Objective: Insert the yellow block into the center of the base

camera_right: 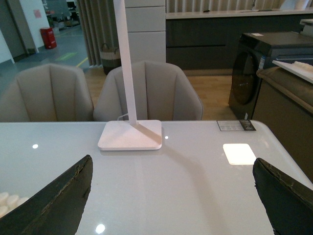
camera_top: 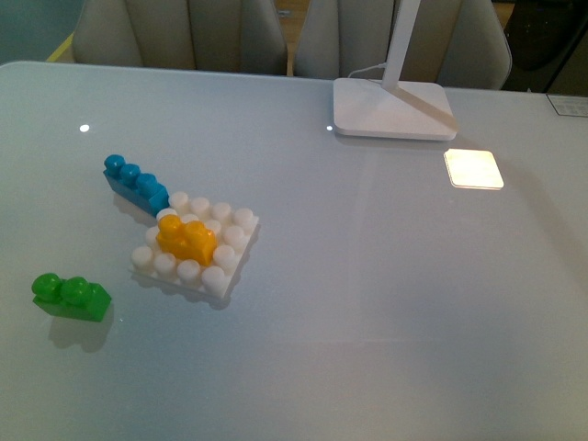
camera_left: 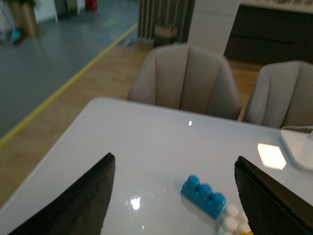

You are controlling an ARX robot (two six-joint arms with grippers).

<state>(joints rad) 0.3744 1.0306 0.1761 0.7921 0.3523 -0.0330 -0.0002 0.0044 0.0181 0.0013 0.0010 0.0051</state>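
Observation:
The yellow block [camera_top: 186, 238] sits on the middle studs of the white base [camera_top: 226, 272] at the table's left centre in the front view. No arm shows in the front view. In the left wrist view my left gripper [camera_left: 173, 196] is open and empty above the table; a corner of the base [camera_left: 231, 220] and a sliver of the yellow block [camera_left: 246, 233] show at the frame's edge. In the right wrist view my right gripper [camera_right: 173, 196] is open and empty, with an edge of the base [camera_right: 7, 201] at one side.
A blue three-stud brick [camera_top: 136, 183] touches the base's far left corner and shows in the left wrist view [camera_left: 204, 195]. A green two-stud brick [camera_top: 70, 297] lies near the front left. A white lamp foot [camera_top: 393, 108] stands at the back, also in the right wrist view [camera_right: 131, 134]. Chairs stand behind the table.

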